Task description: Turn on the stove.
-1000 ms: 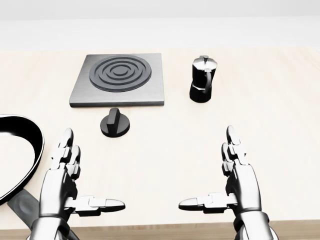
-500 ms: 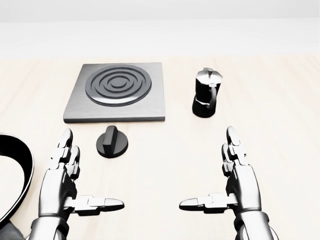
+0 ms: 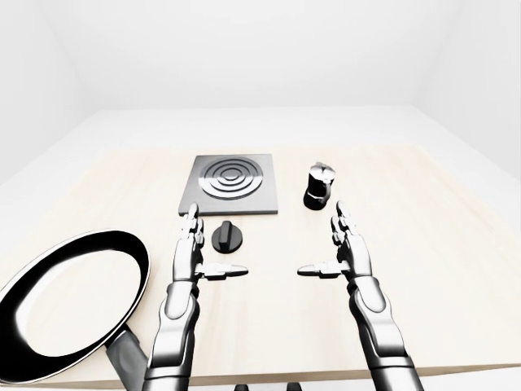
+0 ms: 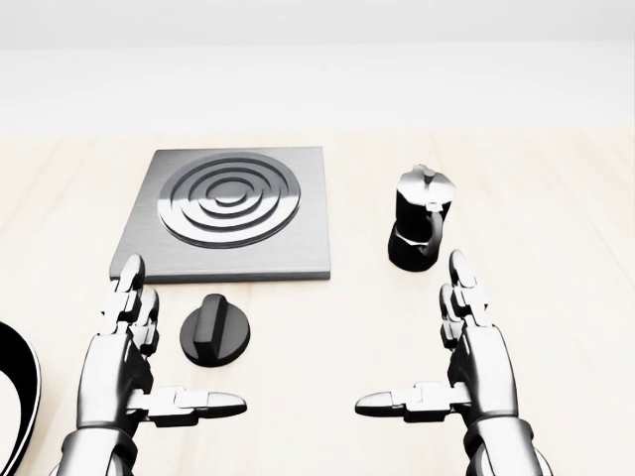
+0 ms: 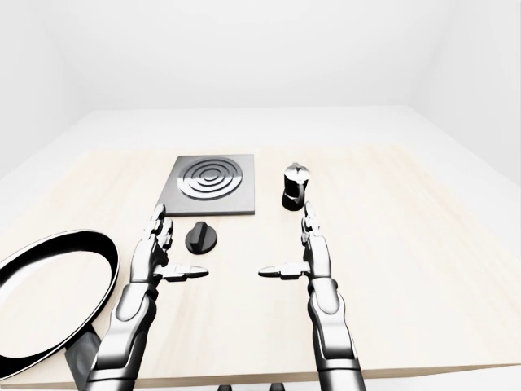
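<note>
Beside the left hand (image 4: 139, 372) a black knob (image 4: 214, 335), below the stove (image 4: 228, 214); both hands released, right hand (image 4: 461, 372) apart.

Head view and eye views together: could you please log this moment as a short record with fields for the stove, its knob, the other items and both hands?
stove: grey square plate with ring burner, on the wooden table
knob: black dial, on the table just below the stove, untouched
moka pot: right of the stove, upright
frying pan: at lower left of the left-eye view
left robot hand: open, left of the knob, not touching it
right robot hand: open, empty
</note>
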Motion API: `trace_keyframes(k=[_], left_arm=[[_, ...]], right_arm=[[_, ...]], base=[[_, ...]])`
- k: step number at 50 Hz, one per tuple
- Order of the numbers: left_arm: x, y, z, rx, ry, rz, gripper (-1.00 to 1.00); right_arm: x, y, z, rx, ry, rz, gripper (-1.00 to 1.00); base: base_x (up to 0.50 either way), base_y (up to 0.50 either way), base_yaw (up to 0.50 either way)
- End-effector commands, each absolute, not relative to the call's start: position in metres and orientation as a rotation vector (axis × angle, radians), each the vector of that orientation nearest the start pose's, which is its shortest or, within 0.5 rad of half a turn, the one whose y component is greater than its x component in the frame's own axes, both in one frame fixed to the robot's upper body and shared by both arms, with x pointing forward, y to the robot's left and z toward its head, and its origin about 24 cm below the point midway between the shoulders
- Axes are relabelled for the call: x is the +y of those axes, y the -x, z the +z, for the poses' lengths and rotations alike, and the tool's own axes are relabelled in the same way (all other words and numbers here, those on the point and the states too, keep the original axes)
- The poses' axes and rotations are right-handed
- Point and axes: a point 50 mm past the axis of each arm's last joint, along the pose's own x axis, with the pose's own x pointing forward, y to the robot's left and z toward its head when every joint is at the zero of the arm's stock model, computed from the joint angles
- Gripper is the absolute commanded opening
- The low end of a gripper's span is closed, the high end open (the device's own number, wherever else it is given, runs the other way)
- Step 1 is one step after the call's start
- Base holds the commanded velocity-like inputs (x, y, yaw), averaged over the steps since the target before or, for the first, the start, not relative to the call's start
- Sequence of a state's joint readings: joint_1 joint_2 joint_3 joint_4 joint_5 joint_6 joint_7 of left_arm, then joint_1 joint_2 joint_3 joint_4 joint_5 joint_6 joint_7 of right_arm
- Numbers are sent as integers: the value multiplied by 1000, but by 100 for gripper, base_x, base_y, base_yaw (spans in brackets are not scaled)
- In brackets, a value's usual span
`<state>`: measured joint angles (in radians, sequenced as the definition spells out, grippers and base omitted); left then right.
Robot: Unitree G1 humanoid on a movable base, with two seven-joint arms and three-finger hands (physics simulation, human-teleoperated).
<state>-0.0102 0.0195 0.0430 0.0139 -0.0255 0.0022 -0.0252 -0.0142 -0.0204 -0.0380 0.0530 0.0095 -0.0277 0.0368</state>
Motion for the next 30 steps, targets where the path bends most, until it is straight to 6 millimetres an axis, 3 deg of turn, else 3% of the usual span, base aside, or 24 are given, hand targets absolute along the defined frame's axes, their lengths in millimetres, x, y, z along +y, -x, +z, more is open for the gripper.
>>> trace_keyframes(k=[1,12,13,14,30], left_arm=[[162,-254,40,10,7,16,100],[162,-256,39,16,9,19,100],[164,-276,20,160,26,-10,100],[164,-277,18,171,27,-10,100],[162,-279,14,190,17,-22,100]], right_arm=[[-159,-255,34,16,11,3,100],[-159,-255,35,16,11,5,100],[-160,-258,32,33,1,4,100],[-160,-259,31,35,-1,4,100],[-160,-259,30,36,1,5,100]], base=[[30,0,0],[2,0,0],[0,0,0],[0,0,0],[0,0,0]])
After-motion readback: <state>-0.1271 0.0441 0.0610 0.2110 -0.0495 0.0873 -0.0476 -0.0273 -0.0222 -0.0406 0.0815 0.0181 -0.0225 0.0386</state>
